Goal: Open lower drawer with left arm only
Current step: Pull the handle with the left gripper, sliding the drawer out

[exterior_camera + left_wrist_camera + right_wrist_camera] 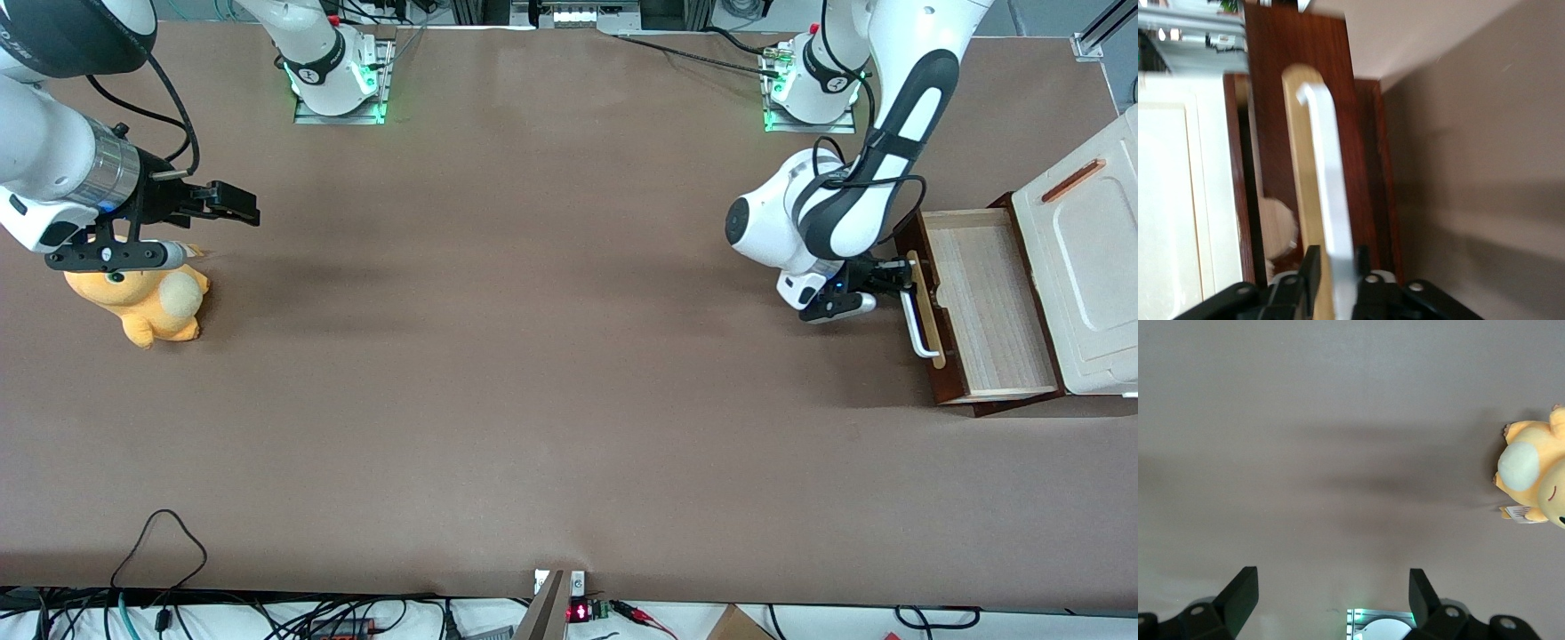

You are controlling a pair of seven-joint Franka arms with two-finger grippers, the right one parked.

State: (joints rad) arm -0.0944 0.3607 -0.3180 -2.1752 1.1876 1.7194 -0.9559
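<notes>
At the right edge of the front view, the lower drawer [987,302] stood pulled well out of the cream-white cabinet [1085,258], its light wood inside open to view and its dark reddish-brown front facing the middle of the brown table [533,356]. The white bar handle [918,324] ran along a pale wood strip on that front. The left arm [853,196] reached down from its base in the upper right of the frame, a black cable looping around it, and its gripper [900,274] sat at the end of the handle farther from the front camera. In the wrist view the gripper [1336,267] had its two black fingers [1310,267] set narrowly on either side of the white bar [1331,193], closed around it, with the reddish front [1278,113] and the cabinet's pale top [1171,193] alongside. Toward the parked arm's end of the table, at the left of the front view, a yellow plush toy [147,307] lay on the table surface.
</notes>
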